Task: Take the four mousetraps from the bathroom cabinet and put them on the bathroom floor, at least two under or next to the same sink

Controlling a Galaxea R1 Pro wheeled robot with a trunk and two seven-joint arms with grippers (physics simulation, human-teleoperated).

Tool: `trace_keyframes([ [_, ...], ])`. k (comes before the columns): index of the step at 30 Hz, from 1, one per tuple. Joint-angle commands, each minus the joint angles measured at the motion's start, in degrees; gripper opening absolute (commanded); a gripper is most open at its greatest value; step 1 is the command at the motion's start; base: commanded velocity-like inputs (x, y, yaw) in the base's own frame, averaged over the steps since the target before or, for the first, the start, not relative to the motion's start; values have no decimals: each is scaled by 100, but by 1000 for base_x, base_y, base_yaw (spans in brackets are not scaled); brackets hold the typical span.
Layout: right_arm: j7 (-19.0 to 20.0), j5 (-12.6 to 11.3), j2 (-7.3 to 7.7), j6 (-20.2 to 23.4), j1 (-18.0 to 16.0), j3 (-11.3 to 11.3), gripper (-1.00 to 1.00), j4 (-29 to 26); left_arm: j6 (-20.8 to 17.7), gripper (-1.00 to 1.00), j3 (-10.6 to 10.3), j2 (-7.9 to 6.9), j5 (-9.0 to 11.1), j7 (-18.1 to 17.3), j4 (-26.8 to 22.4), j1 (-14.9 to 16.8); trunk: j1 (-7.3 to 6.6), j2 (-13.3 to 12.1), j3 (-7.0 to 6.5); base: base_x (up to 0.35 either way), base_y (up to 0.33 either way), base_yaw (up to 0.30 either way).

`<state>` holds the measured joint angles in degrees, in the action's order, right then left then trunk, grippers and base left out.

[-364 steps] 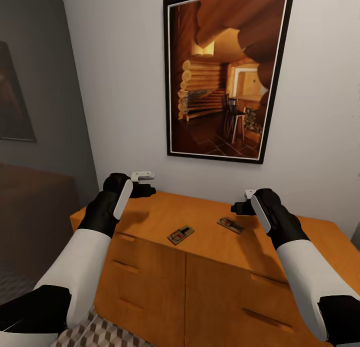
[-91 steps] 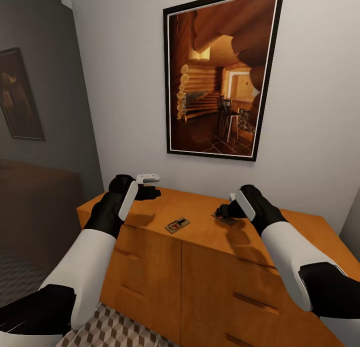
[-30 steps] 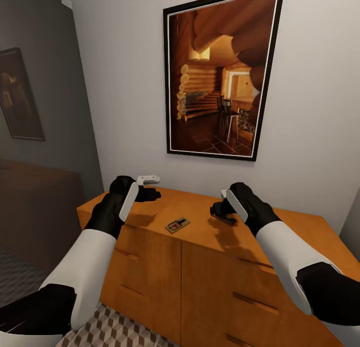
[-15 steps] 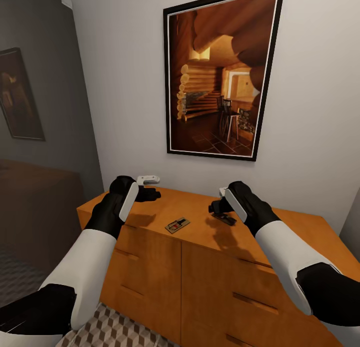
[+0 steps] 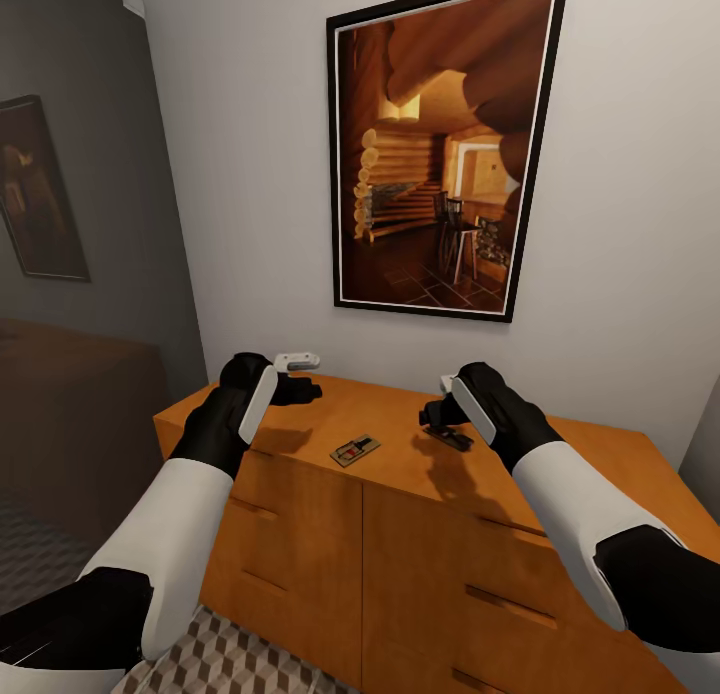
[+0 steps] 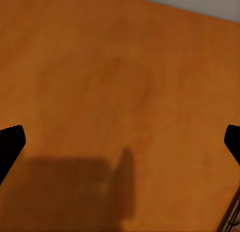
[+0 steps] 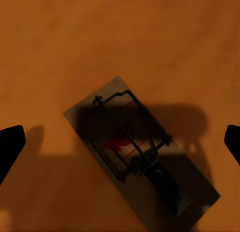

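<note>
Two mousetraps lie flat on top of the orange-brown cabinet (image 5: 400,534). One mousetrap (image 5: 355,449) sits near the front edge between my arms. The other mousetrap (image 5: 450,437) (image 7: 140,152) lies just beneath my right gripper (image 5: 435,414) (image 7: 120,142), which hovers above it, open wide, a fingertip far out on either side of the board. My left gripper (image 5: 302,386) (image 6: 120,142) is open over bare cabinet top near the back left corner, holding nothing. A corner of a mousetrap (image 6: 231,223) peeks into the left wrist view.
A large framed picture (image 5: 440,154) hangs on the pale wall behind the cabinet. Flat drawer fronts (image 5: 290,514) face me. Cube-pattern floor tiles (image 5: 220,664) show below at the left. A dark wall with another picture (image 5: 40,189) stands at the left.
Over the last second my right gripper stayed almost still above the mousetrap beneath it. The left arm and the near mousetrap stayed put.
</note>
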<state>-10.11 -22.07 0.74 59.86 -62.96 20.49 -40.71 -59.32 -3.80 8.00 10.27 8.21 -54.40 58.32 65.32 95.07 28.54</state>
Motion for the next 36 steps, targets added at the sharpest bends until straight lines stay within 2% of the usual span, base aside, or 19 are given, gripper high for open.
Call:
trace_keyframes([
  [1, -53, -61, 9, 14, -6, 33, 100, -7, -19, 100, -7, -1, 61, 58, -2, 4, 0, 4, 7, 0, 0, 0],
  [36, -44, -69, 30, 14, -6, 34, 100, 75, -19, 100, -7, -1, 63, 60, 17, 4, 0, 4, 7, 0, 0, 0],
])
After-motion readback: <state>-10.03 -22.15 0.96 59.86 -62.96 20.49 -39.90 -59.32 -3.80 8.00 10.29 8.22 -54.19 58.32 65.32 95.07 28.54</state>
